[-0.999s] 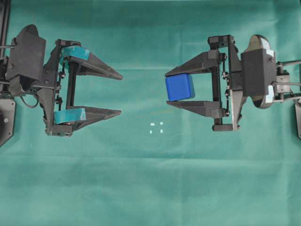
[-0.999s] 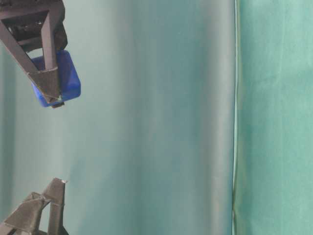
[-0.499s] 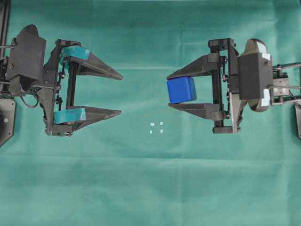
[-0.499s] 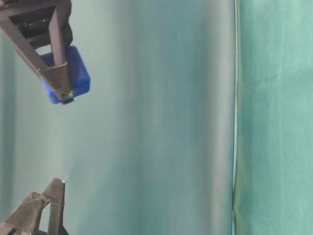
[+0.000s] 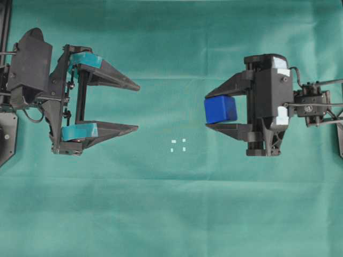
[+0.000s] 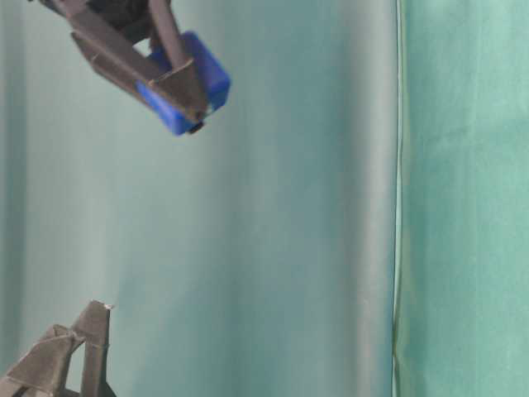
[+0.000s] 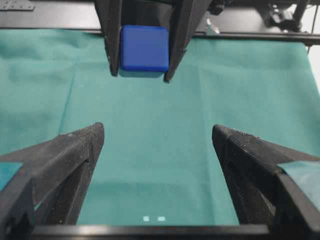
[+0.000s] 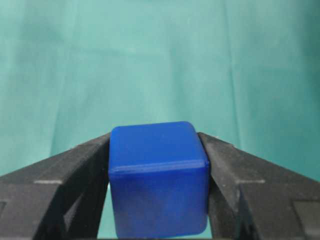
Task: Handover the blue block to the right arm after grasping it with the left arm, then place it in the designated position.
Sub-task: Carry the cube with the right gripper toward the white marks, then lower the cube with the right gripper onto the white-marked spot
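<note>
The blue block (image 5: 220, 109) hangs above the green cloth, pinched between the plain black fingers of my right gripper (image 5: 206, 112), which is shut on it. From the right wrist the block (image 8: 157, 180) fills the gap between both fingers. It sits up and to the right of the designated position (image 5: 178, 145), four tiny white marks on the cloth. My left gripper (image 5: 138, 107), with teal pads, stands wide open at the left, holding nothing. In the left wrist view the block (image 7: 144, 48) faces it from afar, and two of the marks (image 7: 153, 218) show below.
Green cloth (image 5: 171, 214) covers the whole table. A black frame rail (image 7: 50, 17) runs along the far edge behind the right arm. At table level a vertical cloth seam (image 6: 397, 198) shows at the right.
My right gripper has drawn back to the right with the blue block and tipped its nose downward. The left gripper has not moved.
</note>
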Motion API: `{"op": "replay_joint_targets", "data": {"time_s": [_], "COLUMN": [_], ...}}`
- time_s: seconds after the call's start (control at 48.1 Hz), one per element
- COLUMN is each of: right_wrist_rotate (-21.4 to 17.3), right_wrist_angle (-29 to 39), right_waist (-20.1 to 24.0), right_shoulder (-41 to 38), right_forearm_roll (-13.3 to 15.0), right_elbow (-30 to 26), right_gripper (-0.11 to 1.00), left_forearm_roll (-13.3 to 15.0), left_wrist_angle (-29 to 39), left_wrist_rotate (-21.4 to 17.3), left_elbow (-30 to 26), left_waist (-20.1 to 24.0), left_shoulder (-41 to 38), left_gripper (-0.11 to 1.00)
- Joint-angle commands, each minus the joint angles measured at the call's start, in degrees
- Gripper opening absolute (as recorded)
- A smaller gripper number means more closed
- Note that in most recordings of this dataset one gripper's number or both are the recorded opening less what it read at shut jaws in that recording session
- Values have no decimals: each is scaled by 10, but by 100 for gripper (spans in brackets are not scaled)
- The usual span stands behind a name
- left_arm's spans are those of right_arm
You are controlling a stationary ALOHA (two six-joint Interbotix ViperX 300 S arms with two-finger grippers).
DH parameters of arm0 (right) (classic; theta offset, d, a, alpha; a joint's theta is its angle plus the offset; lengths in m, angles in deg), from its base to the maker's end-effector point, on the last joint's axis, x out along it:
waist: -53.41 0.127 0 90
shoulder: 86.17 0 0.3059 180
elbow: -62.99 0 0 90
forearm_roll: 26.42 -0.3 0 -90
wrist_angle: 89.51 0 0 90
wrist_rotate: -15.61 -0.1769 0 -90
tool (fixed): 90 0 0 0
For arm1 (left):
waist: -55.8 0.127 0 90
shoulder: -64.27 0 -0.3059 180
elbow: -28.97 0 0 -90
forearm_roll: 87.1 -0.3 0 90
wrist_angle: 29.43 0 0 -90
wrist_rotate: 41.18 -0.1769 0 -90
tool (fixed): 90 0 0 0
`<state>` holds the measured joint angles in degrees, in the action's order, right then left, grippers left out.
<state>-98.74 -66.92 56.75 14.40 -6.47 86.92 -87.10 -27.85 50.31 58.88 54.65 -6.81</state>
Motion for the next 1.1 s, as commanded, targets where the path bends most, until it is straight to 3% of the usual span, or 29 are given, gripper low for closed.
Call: {"op": "replay_joint_targets", "data": {"time_s": [0.0, 0.666, 1.082], "right_wrist_rotate": [-2, -1, -2], "right_wrist_angle": [13, 0, -55], "right_waist": [3, 4, 4], "right_shoulder": [4, -10, -66], "right_forearm_roll": [-9, -10, -11], "right_elbow": [-17, -18, -17], "right_gripper": [56, 54, 54], "left_forearm_roll": [0, 0, 0], "left_wrist_angle": [-4, -4, -4], "left_wrist_rotate": [-1, -1, 0], "left_elbow": [-13, -13, -13], "left_waist": [0, 0, 0], "left_shoulder": [3, 3, 3], "left_gripper": [100, 100, 100]}}
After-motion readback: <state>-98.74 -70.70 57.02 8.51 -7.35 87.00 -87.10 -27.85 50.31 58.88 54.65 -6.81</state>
